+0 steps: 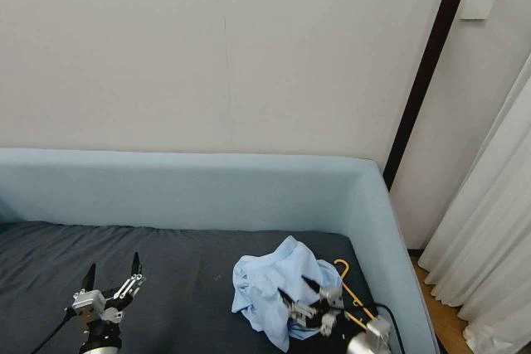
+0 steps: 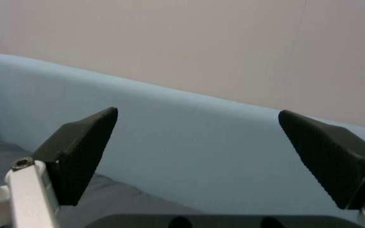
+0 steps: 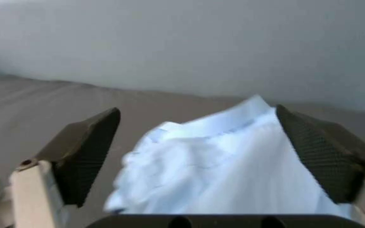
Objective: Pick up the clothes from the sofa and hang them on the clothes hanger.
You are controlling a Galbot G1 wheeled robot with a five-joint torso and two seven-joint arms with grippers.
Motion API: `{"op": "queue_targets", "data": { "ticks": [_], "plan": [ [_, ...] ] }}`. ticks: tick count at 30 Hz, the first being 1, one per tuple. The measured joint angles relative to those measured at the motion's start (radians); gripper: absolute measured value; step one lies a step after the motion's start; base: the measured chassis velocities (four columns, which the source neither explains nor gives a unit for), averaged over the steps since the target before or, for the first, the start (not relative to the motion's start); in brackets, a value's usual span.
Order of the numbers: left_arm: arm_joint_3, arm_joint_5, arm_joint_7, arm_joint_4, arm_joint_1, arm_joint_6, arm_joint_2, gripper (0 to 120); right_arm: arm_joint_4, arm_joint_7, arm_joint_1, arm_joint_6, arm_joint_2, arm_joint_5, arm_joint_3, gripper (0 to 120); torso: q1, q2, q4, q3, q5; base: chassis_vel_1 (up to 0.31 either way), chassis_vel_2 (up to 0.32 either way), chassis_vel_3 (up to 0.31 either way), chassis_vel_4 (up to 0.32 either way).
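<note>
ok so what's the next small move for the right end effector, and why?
Probably ease the right end effector further onto the light blue shirt. It is open, and the crumpled shirt sits ahead between its fingers, not yet gripped. The yellow hanger lies right beside the pile, so aim for the cloth's middle. The left end effector hovers open over the sofa seat.

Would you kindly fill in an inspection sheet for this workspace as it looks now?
Surface: dark grey sofa seat, light blue back behind.
Job's things: crumpled light blue shirt on the seat; yellow wire hanger beside it.
Clutter: nothing seen.
Hands: left hand open, above bare seat; right hand open, at the shirt.
Cables: black cable beside the right arm.
Surroundings: white wall, dark door frame, white curtain.
</note>
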Motion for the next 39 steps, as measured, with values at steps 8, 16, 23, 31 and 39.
{"op": "queue_targets", "data": {
  "ticks": [8,16,23,31,39],
  "plan": [
    [-0.025,0.006,-0.002,-0.004,0.016,0.001,0.007,100,-0.272,0.103,0.214,-0.062,0.200,0.167,-0.065,100,0.000,0.000,-0.0003,0.000,-0.0001,0.000,0.000,0.000,0.000],
    [-0.053,0.010,-0.005,-0.010,0.030,0.004,0.009,100,-0.561,0.211,0.406,-0.118,0.391,0.093,-0.084,100,0.000,0.000,0.0000,0.000,-0.0002,0.000,0.000,0.000,0.000],
    [-0.063,0.010,-0.007,-0.007,0.032,0.004,0.009,100,-0.620,0.223,0.407,-0.179,0.394,-0.026,-0.090,100,0.000,0.000,-0.0006,0.000,-0.0002,0.000,0.000,0.000,0.000],
    [-0.044,0.028,-0.009,-0.003,0.026,0.002,-0.004,100,-0.558,0.161,0.326,-0.218,0.333,-0.094,-0.090,73,0.000,0.000,-0.0006,0.000,0.0000,0.000,0.000,0.000,0.000],
    [-0.042,0.032,-0.014,-0.001,0.030,-0.004,-0.002,100,-0.550,0.121,0.302,-0.166,0.312,-0.120,-0.087,48,0.000,0.000,-0.0004,0.000,0.0000,0.000,0.000,0.000,0.000]
  ]
}}
